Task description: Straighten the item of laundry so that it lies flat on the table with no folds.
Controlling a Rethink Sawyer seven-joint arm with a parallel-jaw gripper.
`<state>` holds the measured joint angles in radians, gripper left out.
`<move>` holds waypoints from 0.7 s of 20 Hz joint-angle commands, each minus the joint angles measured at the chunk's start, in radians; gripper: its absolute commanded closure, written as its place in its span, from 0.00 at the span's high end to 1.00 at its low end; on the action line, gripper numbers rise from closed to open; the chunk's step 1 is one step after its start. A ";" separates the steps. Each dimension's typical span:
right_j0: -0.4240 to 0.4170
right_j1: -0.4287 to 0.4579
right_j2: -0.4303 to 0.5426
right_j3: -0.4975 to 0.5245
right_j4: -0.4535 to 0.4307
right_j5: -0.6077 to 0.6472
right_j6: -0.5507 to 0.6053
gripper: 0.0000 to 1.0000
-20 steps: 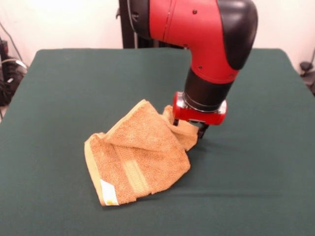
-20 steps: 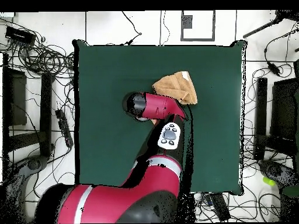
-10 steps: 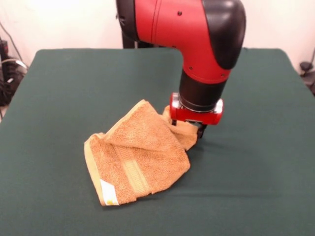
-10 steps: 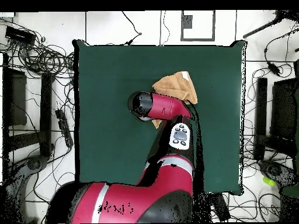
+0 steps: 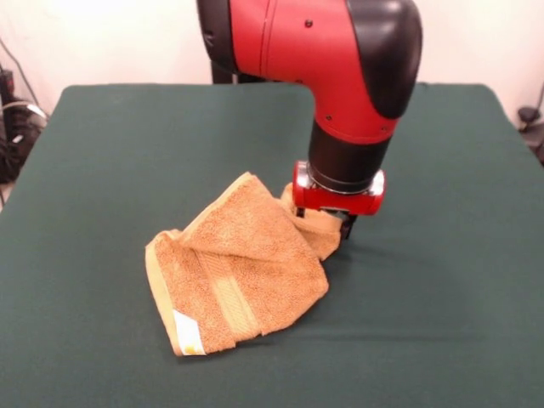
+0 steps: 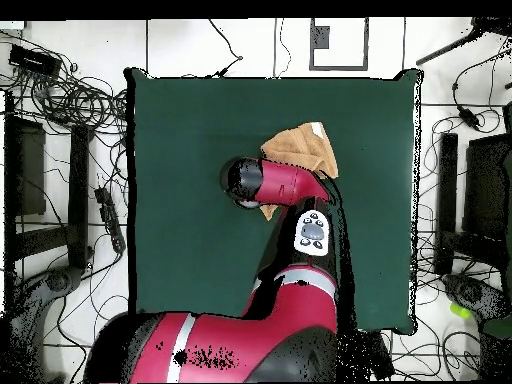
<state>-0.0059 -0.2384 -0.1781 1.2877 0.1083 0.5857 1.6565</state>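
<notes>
While the arm [image 5: 340, 76] stands low over the worktop [image 5: 442, 280], the pincer [image 5: 324, 223] is down at the far corner of the towel [image 5: 238, 272]. Its tips are mostly hidden by the red collar and the cloth, so I cannot tell how far it is open or whether it has a hold of the terry. The cloth rises a little toward the pincer, which may mean a grip, but this is only a guess.

The towel lies in front of the pincer and to the side of it, in a folded heap: one flap is turned over the body, the woven band runs across the top layer, and the white label [image 5: 189, 334] shows at the corner that is farthest from the pincer. From above, the towel [image 6: 305, 148] shows just beyond the wrist, partly under the arm [image 6: 270, 185].

I judge that the step in hand is taking one corner, and that the task is at an early stage, since the folds are all there. The next move calls for a firm hold on a single layer, then a low pull away from the label corner, so that the flap opens and does not drag the whole heap.

The worktop is dark green, plain, and has much free room on all sides of the pincer. Around it I see cables [image 6: 70, 95] and stands on a pale floor.
</notes>
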 commanded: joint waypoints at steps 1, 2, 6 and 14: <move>-0.030 0.451 0.019 -0.136 -0.043 -0.763 0.284 1.00; -0.020 0.465 0.000 -0.150 -0.031 -0.772 0.290 1.00; -0.004 0.503 -0.042 -0.191 -0.012 -0.798 0.291 1.00; 0.021 0.535 -0.090 -0.219 0.029 -0.808 0.308 1.00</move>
<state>0.1064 -0.1850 -0.3069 1.2315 0.1351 0.5870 1.6563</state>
